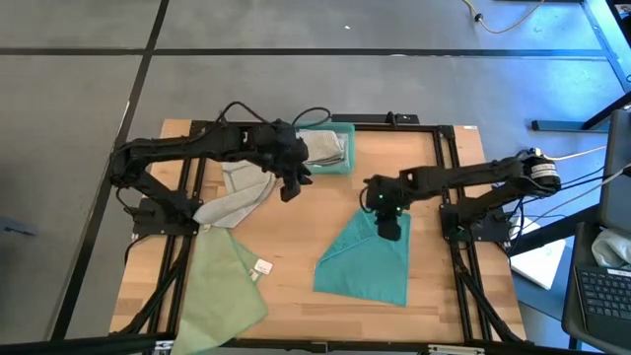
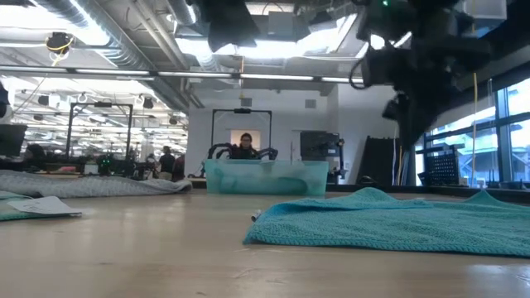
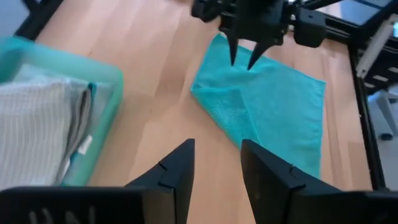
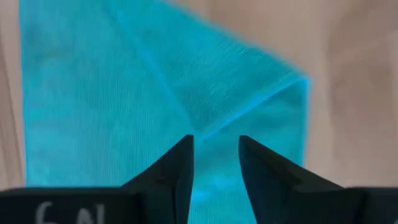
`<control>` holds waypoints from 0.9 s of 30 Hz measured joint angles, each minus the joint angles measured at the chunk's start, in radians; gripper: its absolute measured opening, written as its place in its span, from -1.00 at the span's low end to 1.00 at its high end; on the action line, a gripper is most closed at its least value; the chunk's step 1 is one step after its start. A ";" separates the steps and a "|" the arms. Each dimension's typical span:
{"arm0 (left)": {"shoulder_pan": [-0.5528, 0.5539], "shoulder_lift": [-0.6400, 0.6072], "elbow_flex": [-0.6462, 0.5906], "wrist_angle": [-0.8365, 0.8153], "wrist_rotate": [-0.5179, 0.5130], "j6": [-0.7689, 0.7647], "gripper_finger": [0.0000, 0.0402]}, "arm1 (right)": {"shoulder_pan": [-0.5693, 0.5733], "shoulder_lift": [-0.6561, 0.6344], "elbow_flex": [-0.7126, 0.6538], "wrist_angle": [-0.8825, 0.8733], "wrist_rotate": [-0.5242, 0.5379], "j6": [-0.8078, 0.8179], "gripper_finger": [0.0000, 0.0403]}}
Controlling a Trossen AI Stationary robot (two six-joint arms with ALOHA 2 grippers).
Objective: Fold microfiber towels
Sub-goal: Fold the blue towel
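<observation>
High view. The teal towel [image 1: 367,258] lies at lower centre-right of the frame on the counter [image 1: 296,232], one corner already turned over. It looks soft, light and limp, likely to sag and drag, so a corner or a free edge is the best hold. The right pincer [image 1: 389,230] hovers over its upper corner, released and empty; the left pincer [image 1: 293,184], upper centre, likewise parted.
</observation>
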 joint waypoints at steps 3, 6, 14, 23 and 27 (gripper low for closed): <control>-0.034 0.000 0.000 -0.002 -0.059 -0.087 -0.39 | 0.004 0.005 -0.062 0.055 -0.014 -0.012 -0.36; -0.064 0.000 0.000 -0.002 -0.114 -0.183 -0.39 | -0.005 0.005 -0.120 0.138 -0.015 0.099 -0.36; -0.137 0.000 0.000 -0.002 -0.206 -0.290 -0.39 | -0.060 0.005 -0.238 0.308 -0.151 0.467 -0.23; -0.136 0.000 0.000 0.003 -0.246 -0.290 -0.39 | -0.017 0.005 -0.256 0.414 -0.131 0.505 0.01; -0.127 0.000 0.000 0.003 -0.247 -0.269 -0.39 | -0.008 0.025 -0.256 0.424 -0.086 0.536 -0.01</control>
